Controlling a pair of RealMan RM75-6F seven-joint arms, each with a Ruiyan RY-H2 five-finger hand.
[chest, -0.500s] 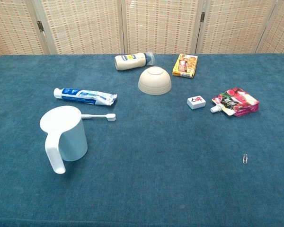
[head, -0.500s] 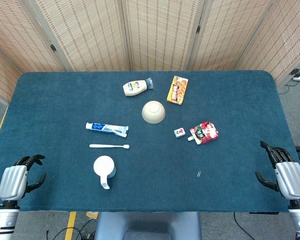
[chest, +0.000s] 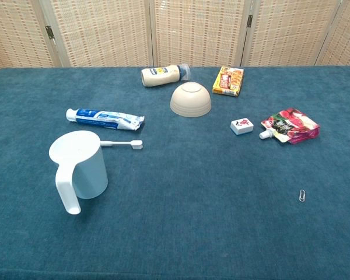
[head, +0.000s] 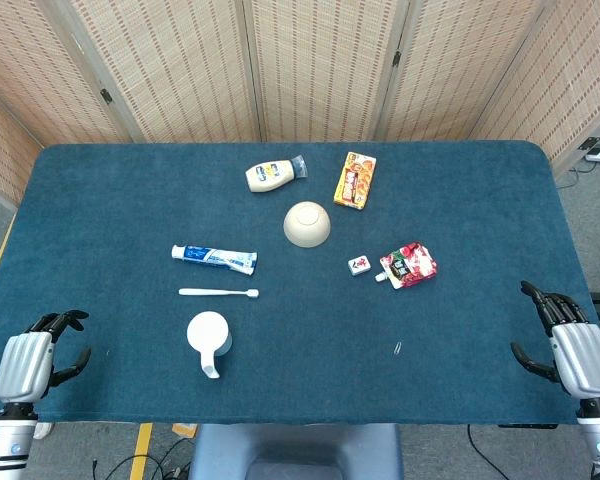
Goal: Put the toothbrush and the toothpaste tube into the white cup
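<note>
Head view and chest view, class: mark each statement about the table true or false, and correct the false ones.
1. The white cup stands upright with nothing in it. True.
2. The toothbrush lies between the cup and the toothpaste tube. True.
3. The bowl sits right way up. False: it is upside down.
4. The left robot hand holds the toothbrush. False: it holds nothing, at the table's near corner.
5. The right robot hand holds nothing. True.
</note>
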